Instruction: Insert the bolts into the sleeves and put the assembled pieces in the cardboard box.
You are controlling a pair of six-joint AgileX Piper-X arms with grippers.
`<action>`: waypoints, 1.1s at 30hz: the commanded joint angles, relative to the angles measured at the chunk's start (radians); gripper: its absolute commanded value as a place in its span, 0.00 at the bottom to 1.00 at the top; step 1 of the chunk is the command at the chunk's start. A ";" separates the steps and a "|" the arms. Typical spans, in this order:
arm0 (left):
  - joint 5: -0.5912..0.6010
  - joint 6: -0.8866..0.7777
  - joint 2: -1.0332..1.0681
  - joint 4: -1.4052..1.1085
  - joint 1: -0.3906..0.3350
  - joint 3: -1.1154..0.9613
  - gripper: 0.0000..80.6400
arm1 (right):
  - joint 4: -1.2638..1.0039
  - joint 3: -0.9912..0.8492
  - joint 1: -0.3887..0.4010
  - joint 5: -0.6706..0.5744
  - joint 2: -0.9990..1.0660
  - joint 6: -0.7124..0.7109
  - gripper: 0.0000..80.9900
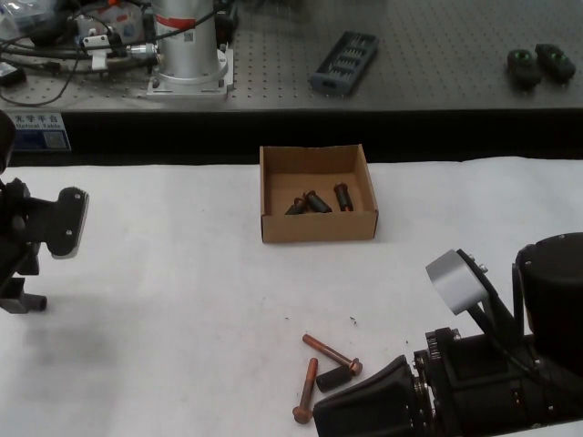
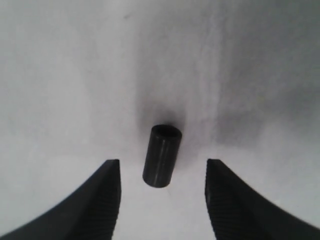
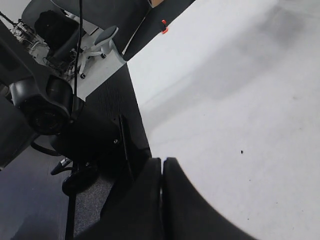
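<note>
The white, matte tabletop (image 1: 164,300) carried an open brown cardboard box (image 1: 318,228) near the middle of its far edge, and on the box's floor lay three assembled pieces (image 1: 317,201), dark sleeves with bolt heads showing, close together. Near the front edge, right of centre, a copper-coloured bolt (image 1: 330,352) lay at a slant with its flanged head towards the right arm (image 1: 510,364). A second bolt (image 1: 308,390) of the same reddish metal lay just beside it, head towards the front edge. A loose black sleeve (image 1: 335,377) lay between them, near the first bolt's head. The left arm (image 1: 46,228) stood at the left edge of the tabletop. Its wrist view showed the left gripper (image 2: 162,162) above the white surface with its fingers (image 2: 107,200) spread wide and holding nothing, their inner faces finely ribbed. Between the tips, clear of both, lay a smooth black cylindrical sleeve (image 2: 161,155), hollow, its open end turned away from the fingers. The right gripper (image 3: 162,162) hung over the tabletop's front edge, its two smooth black fingers (image 3: 190,210) pressed flat together with nothing between them. Behind the tabletop ran a grey perforated metal bench (image 1: 437,64).
</note>
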 commanded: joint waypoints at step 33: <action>-0.063 0.004 0.056 -0.050 0.025 0.024 0.40 | -0.009 0.000 0.004 0.003 -0.015 -0.007 0.03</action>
